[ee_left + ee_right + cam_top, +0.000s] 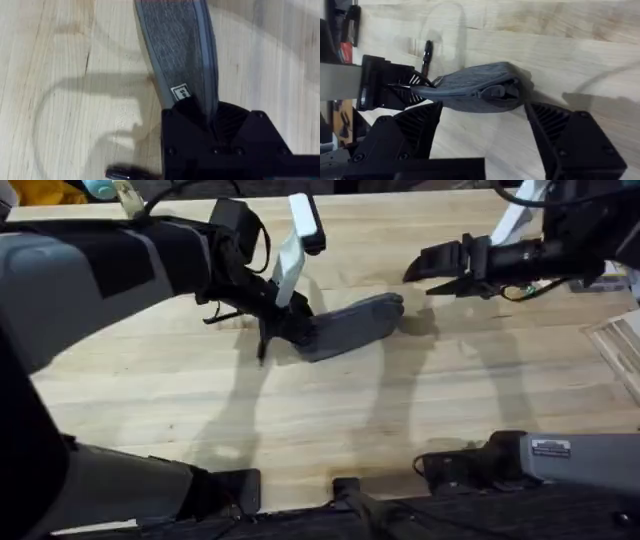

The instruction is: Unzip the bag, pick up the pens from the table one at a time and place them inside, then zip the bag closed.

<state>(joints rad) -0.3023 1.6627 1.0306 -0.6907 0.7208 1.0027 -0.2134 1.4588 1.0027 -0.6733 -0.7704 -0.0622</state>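
**Left gripper holds the bag by one end**

We see the left gripper [283,320] clamped on the near end of the grey bag [350,323], which lies on the table [400,410]. The right gripper [425,272] hovers past the bag's far end, fingers spread, holding nothing. A black pen [426,54] lies beside the left gripper.

Both arms wear grey shells with black joints and ribbed black fingers [555,125], the right trailing coloured wires.
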